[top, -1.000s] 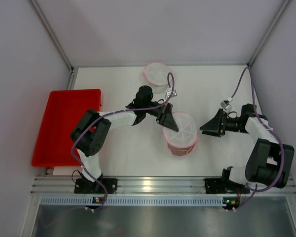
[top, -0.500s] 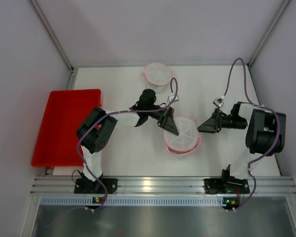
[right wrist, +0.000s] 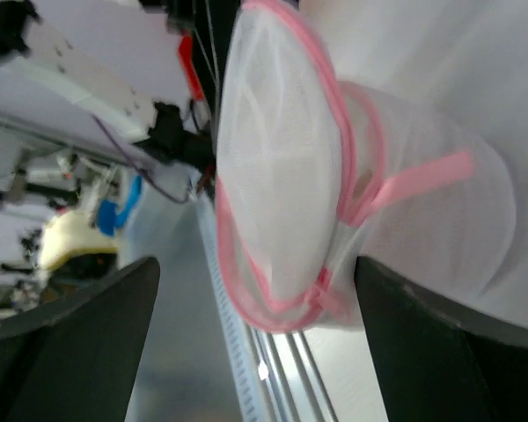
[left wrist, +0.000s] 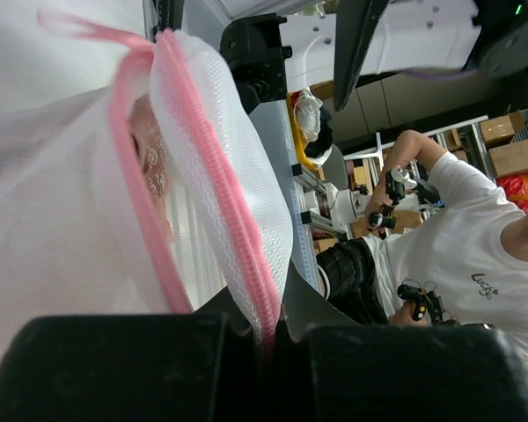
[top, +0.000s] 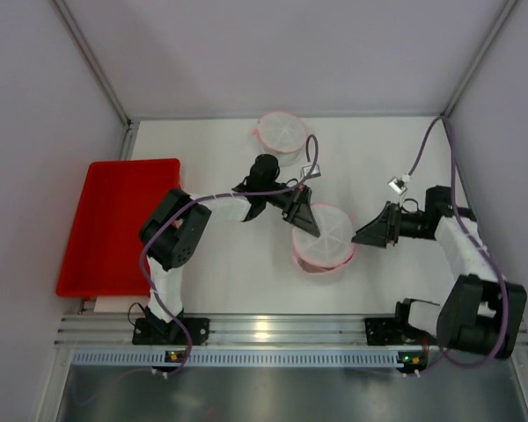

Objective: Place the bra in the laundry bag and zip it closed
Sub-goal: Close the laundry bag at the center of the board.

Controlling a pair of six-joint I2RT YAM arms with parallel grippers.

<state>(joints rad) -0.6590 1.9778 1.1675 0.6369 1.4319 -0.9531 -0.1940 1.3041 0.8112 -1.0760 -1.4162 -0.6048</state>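
Left gripper (left wrist: 268, 327) is clamping the pink zipper rim (left wrist: 220, 202) of the mesh laundry bag (top: 327, 237), anchoring it mid-table. Lacy fabric is showing inside, likely the bra (left wrist: 148, 154). Right gripper (top: 368, 236) is hanging wide open at the bag's 3 o'clock, gripping nothing, probably lining up to run that zipper shut.

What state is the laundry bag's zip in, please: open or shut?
Partly open: on the laundry bag, the left wrist view shows a gap between two pink zip edges; the left gripper pinches one.
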